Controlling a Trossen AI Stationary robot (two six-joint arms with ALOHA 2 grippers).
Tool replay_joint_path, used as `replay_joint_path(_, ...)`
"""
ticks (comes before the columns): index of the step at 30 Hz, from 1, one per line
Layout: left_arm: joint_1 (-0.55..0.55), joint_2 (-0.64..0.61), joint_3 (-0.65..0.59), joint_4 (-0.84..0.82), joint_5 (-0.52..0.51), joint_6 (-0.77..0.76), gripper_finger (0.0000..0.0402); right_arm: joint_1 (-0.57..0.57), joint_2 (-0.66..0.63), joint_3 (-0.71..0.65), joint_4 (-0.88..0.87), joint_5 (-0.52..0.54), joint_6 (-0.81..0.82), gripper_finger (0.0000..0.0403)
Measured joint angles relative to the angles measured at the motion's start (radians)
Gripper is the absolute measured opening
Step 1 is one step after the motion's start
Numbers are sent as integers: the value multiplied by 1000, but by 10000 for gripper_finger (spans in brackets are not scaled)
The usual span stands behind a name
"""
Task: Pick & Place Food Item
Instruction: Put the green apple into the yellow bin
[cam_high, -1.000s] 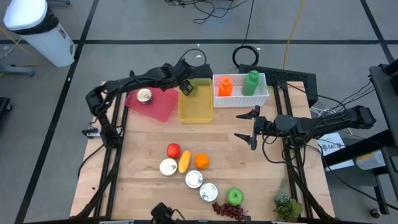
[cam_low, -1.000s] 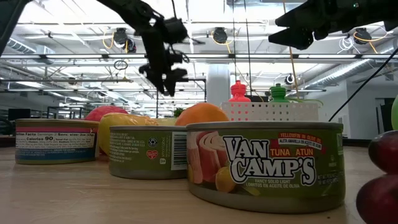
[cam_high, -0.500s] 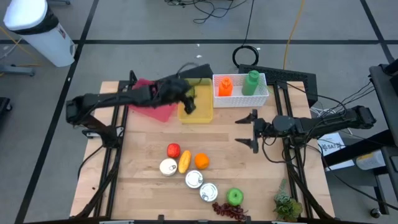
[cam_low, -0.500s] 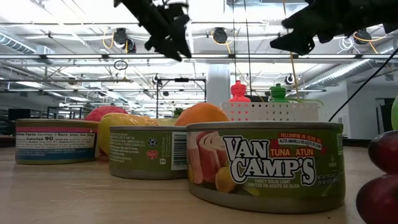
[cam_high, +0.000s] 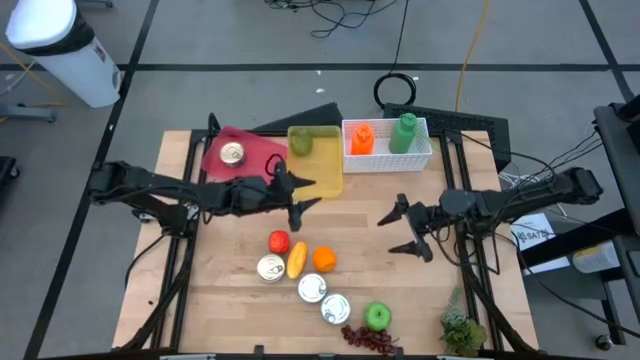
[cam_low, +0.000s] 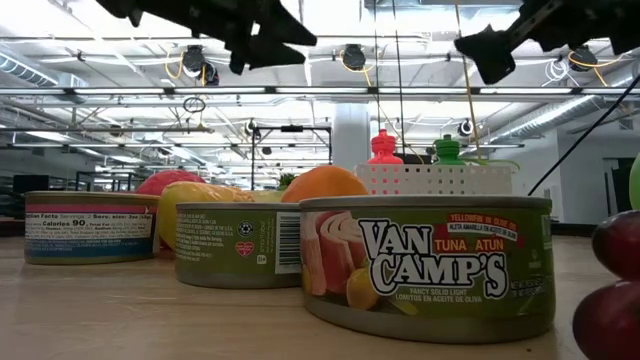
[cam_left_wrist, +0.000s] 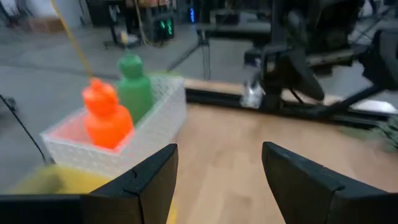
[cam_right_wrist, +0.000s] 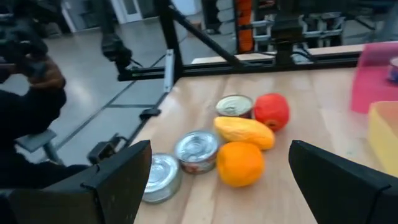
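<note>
The loose food lies near the table's near edge: a red tomato (cam_high: 279, 241), a yellow fruit (cam_high: 297, 260), an orange (cam_high: 324, 258), three cans (cam_high: 313, 288), a green apple (cam_high: 377, 317) and grapes (cam_high: 368, 338). A pink tray (cam_high: 255, 170) holds one can (cam_high: 232, 153). A yellow tray (cam_high: 318, 170) holds a small green-yellow item (cam_high: 300, 142). My left gripper (cam_high: 305, 194) is open above bare wood, just near of the yellow tray. My right gripper (cam_high: 398, 232) is open to the right of the food, and its wrist view looks at the orange (cam_right_wrist: 240, 163).
A white basket (cam_high: 420, 158) with an orange bottle (cam_high: 362, 139) and a green bottle (cam_high: 404, 133) stands at the far edge, right of the yellow tray. A small plant (cam_high: 460, 330) sits at the near right corner. Bare wood lies between the two grippers.
My left gripper has swung from above the yellow tray toward the near edge and now hangs over bare wood, open throughout. The green-yellow item shows in the yellow tray where the gripper was. My right gripper has drifted a little toward the near edge.
</note>
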Motion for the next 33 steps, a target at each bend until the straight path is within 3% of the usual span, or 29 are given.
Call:
replay_joint_path(4, -46, 1, -4, -22, 15, -41, 244, 51, 19, -24, 50, -45, 81, 357)
replay_joint_path(8, -92, 0, -3, -41, 59, -58, 244, 92, 61, -100, 222, -136, 84, 357)
replay_joint_path(11, -130, 0, -3, -40, 53, -77, 244, 124, 92, -138, 348, -153, 100, 357)
replay_joint_path(14, -163, 0, -3, -39, 39, -102, 244, 177, 122, -142, 365, -144, 131, 357)
replay_joint_path(17, -195, 0, -3, -36, 1, -142, 244, 283, 153, -133, 338, -34, 126, 357)
replay_joint_path(21, -223, 6, -3, -36, -55, -206, 244, 478, 206, -107, 253, 198, 93, 357)
replay_joint_path(27, -227, 8, -3, -34, -56, -271, 244, 711, 323, -43, 157, 531, 158, 357)
replay_joint_path(29, -227, 22, -3, -4, -57, -302, 244, 742, 382, -25, 202, 582, 161, 357)
replay_joint_path(33, -227, 56, -2, 54, -65, -329, 244, 750, 525, 12, 322, 583, 160, 357)
